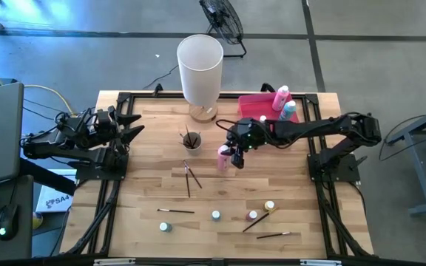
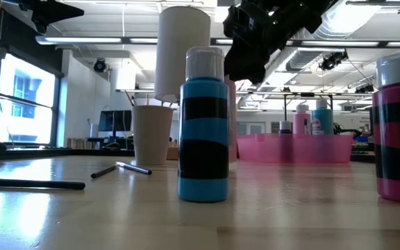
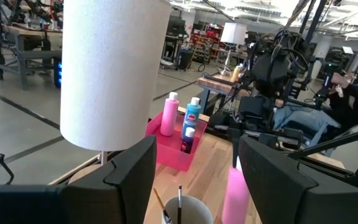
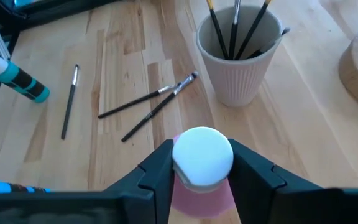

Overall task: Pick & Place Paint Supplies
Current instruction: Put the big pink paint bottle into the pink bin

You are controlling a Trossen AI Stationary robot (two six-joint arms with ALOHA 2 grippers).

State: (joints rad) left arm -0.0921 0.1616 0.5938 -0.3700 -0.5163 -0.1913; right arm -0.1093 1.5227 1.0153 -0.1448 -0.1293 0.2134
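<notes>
From overhead the right gripper (image 1: 231, 157) hides only part of the pink paint bottle (image 1: 223, 158); its wrist view shows fingers clamped on the white cap (image 4: 202, 155), brush cup (image 4: 241, 50) at one o'clock. Left gripper (image 1: 133, 125) waits, fingers apart.

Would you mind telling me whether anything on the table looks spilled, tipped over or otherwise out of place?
Nothing looks spilled or damaged. The only untidy part is the loose paintbrushes lying at odd angles on the wood, two crossed near the cup, others by the front edge. The right gripper has its fingers around the pink bottle, which stands upright.
</notes>
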